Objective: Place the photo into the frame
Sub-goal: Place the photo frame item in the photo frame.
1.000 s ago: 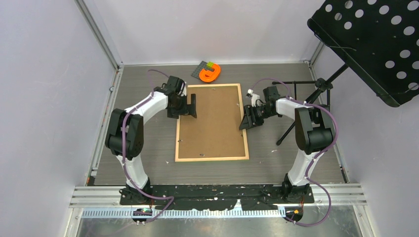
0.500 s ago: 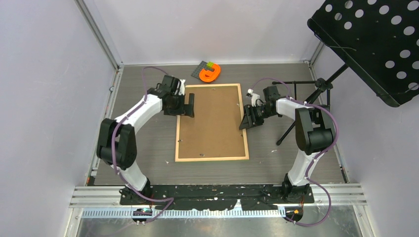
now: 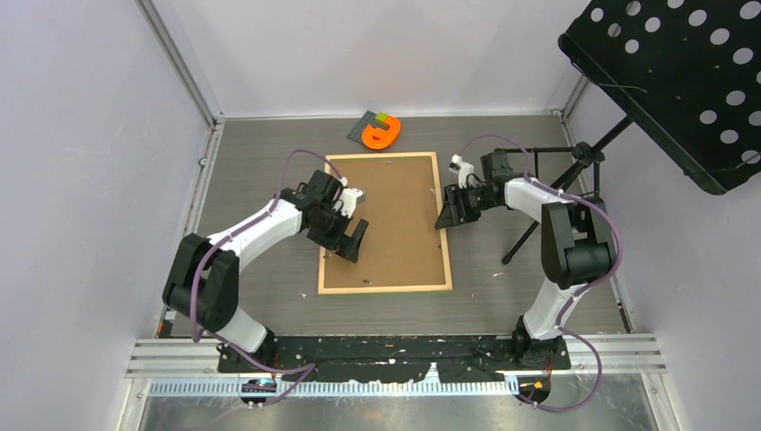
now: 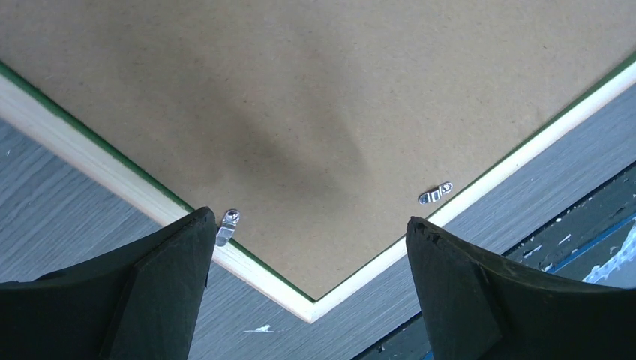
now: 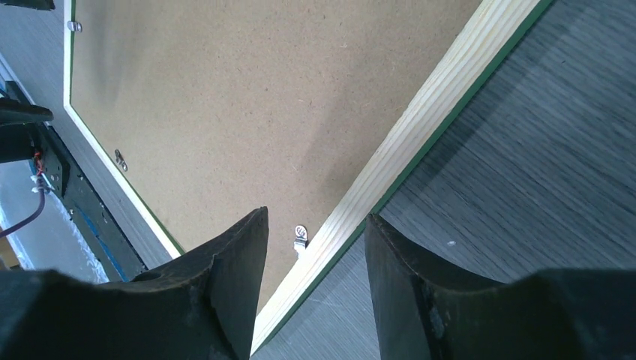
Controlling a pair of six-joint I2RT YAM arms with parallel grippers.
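The frame (image 3: 384, 288) lies flat mid-table, pale wood rails up, with a brown backing board (image 3: 395, 215) filling it. The photo is hidden. My left gripper (image 3: 350, 241) hangs open over the board near the left rail. In the left wrist view its wide jaws (image 4: 309, 220) flank the frame's near corner (image 4: 90, 152), with two small metal clips (image 4: 227, 225) at the board's edge. My right gripper (image 3: 446, 215) is open above the right rail. In the right wrist view the rail (image 5: 435, 105) and a clip (image 5: 300, 234) run between its fingers (image 5: 316, 217).
An orange object (image 3: 381, 133) with a dark and green piece sits just beyond the frame's far edge. A black perforated music stand (image 3: 669, 81) overhangs the right side, its tripod legs (image 3: 547, 193) beside my right arm. Walls close in on the left, the right and the far side.
My left arm has swung from the frame's far-left rail towards me and now sits over the board near the left rail. The right gripper has shifted only slightly.
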